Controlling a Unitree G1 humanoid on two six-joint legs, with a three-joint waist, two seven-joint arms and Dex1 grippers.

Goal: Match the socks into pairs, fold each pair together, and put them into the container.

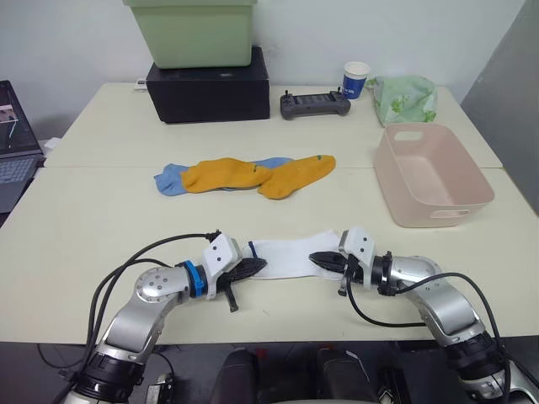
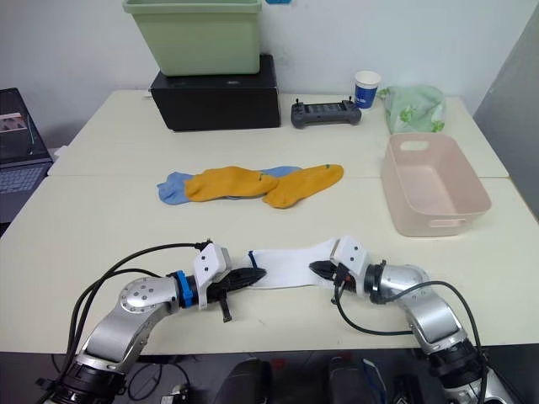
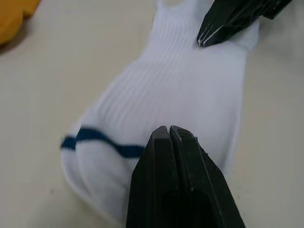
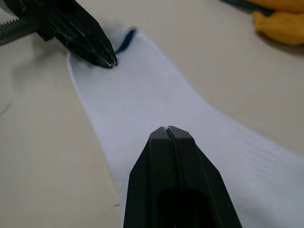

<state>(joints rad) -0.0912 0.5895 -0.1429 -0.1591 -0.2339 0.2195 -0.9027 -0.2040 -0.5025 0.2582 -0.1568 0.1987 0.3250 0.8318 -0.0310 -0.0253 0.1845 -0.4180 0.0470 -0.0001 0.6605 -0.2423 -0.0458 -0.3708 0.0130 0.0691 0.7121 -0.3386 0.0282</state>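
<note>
A white sock (image 1: 290, 254) with a dark blue cuff stripe lies flat near the table's front edge; I cannot tell if a second one lies under it. My left gripper (image 1: 253, 269) is shut, its tip resting on the cuff end. My right gripper (image 1: 318, 260) is shut too, its tip on the opposite end. Further back, two mustard-orange socks (image 1: 221, 175) (image 1: 296, 175) overlap light blue socks (image 1: 168, 179) that peek out beneath them. The pale pink container (image 1: 425, 172) stands empty at the right.
At the table's back stand a light green tub (image 1: 194, 32) on a black box (image 1: 209, 88), a controller (image 1: 314, 104), a paper cup (image 1: 355, 80) and a green patterned bag (image 1: 404, 99). A laptop (image 1: 15, 160) sits off the left edge.
</note>
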